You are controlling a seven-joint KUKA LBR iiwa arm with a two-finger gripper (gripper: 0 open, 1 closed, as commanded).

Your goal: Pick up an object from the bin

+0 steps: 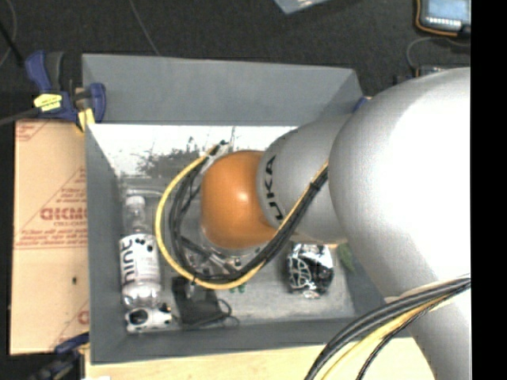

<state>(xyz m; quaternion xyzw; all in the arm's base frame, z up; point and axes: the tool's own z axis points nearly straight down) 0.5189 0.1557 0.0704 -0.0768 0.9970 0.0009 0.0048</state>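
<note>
The gripper (200, 279) is hovering low in the grey metal bin (101, 212), over a flat black plastic thing (198, 310) at the near wall, right of a clear plastic water bottle (136, 264); the claw's state cannot be told, and the approach is probably calling for a straight drop next.

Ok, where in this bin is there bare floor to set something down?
Bare bin floor runs along the near side between the black thing and the black-and-white crumpled thing, and at the back left beyond the clear bottle and its cap. The left side and the middle under the arm are crowded.
</note>
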